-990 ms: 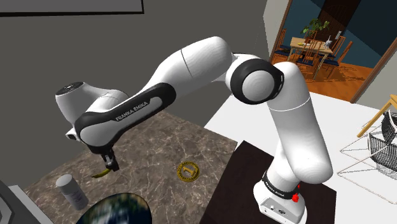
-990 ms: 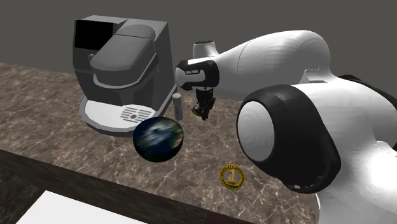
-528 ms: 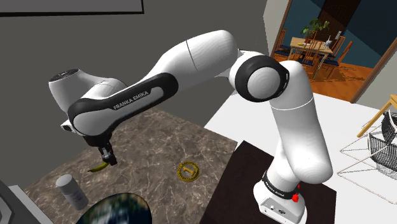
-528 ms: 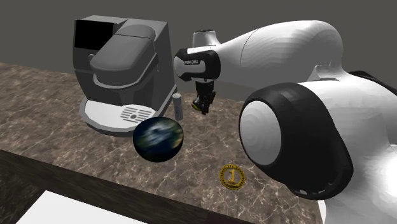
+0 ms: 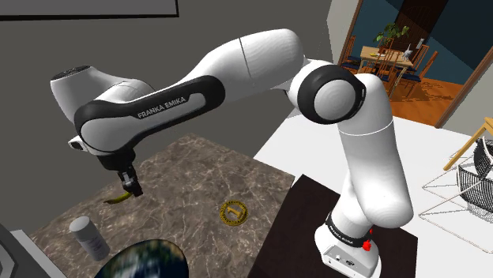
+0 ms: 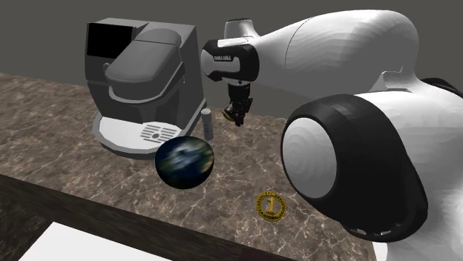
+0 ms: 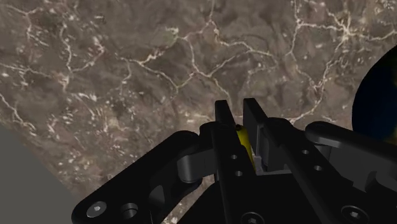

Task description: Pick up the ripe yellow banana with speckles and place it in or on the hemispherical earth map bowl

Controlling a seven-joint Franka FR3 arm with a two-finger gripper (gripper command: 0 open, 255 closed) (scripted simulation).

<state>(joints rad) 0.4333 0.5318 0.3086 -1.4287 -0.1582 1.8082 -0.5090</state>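
We find the yellow banana (image 5: 118, 198) clamped between the 2 fingers of the gripper (image 5: 131, 190), apparently hanging clear of the marbled counter (image 5: 197, 170). We judge the pickup done. The earth map bowl (image 6: 185, 161) sits well apart, at 8 o'clock from the gripper in the second exterior view. Carrying, lowering and release remain. A white canister (image 5: 88, 237) stands at 7 o'clock from the banana in the shoulder view, near the route.

Even, flat light; wrist view dimmer; soft sheen on arm (image 5: 253, 63).
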